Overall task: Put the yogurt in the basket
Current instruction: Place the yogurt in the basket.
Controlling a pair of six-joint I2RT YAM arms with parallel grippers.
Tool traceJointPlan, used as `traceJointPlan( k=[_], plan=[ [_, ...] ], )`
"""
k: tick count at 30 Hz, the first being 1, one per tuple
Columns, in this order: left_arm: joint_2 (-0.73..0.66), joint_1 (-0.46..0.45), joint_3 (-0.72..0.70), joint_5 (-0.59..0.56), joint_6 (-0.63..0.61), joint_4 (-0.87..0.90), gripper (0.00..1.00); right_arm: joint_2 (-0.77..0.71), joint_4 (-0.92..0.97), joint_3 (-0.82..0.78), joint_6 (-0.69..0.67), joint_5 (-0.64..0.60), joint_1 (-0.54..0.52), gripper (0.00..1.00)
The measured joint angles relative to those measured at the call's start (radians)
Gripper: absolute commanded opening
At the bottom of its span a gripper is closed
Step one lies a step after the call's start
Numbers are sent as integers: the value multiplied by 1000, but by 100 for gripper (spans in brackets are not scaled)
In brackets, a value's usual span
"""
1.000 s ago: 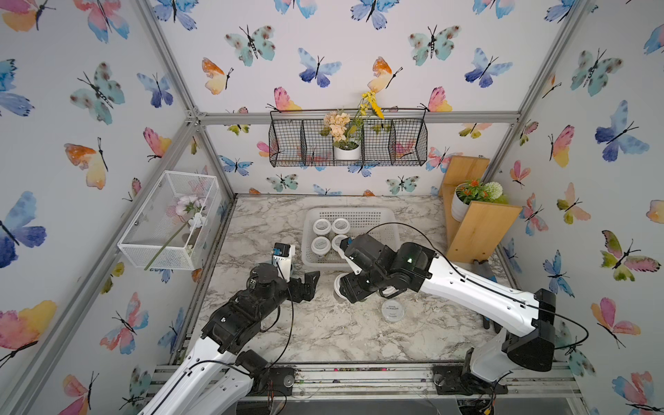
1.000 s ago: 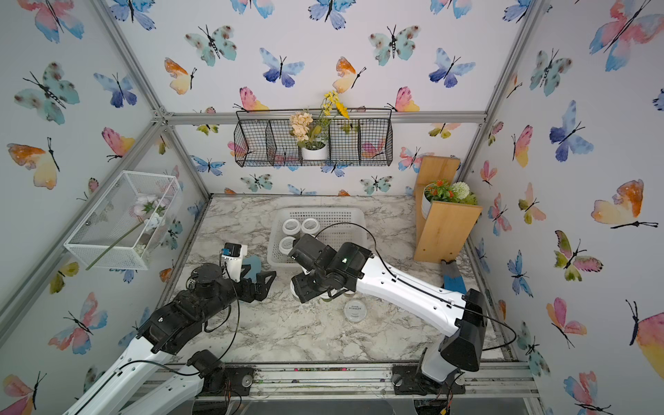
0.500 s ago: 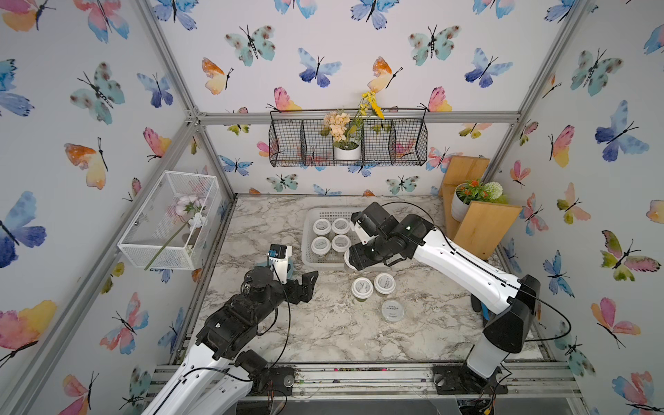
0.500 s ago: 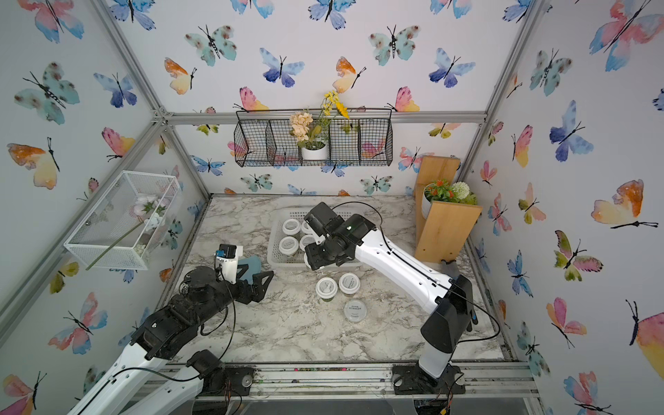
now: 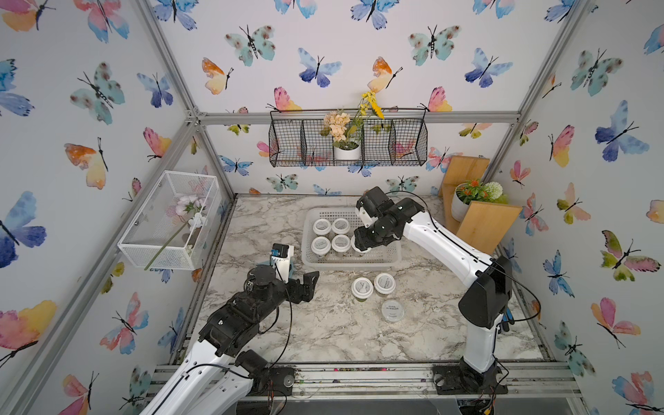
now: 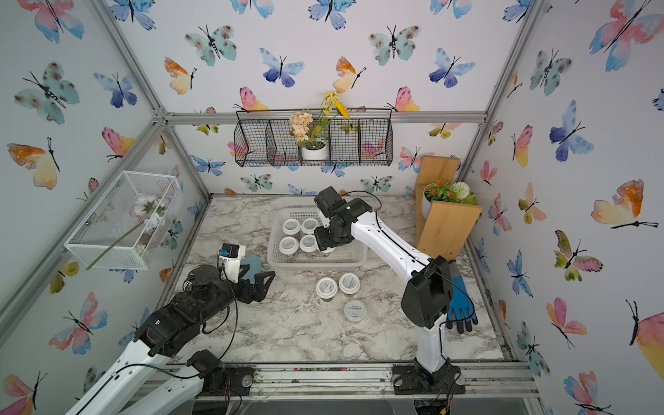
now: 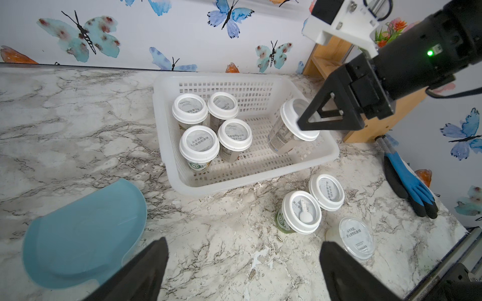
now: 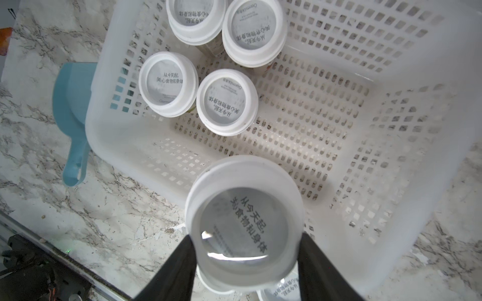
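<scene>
Cup (image 7: 281, 133) tilted in R claw (image 8: 246, 242), inside basket (image 7: 177, 166).

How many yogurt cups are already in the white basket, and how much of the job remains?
Done: four cups stand in the basket. In hand: the right tool grips a fifth cup, tilted, within the basket's walls, not yet released. Left: three on the table, namely two white-rimmed cups and one flat-lidded cup. Roughly half is finished.

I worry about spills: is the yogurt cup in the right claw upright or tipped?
Tipped: in the left wrist view the cup leans sideways in the right claw, lid off level, over the basket.
</scene>
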State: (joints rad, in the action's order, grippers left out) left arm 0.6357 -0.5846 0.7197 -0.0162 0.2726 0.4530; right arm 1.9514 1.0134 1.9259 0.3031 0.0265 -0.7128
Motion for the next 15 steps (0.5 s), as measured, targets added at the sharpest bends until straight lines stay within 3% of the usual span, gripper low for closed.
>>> traceJointPlan(
  k=[15],
  plan=[
    [45,0,0,51,-7,0,96,218,-6,224,-27,-18,75,59]
  ],
)
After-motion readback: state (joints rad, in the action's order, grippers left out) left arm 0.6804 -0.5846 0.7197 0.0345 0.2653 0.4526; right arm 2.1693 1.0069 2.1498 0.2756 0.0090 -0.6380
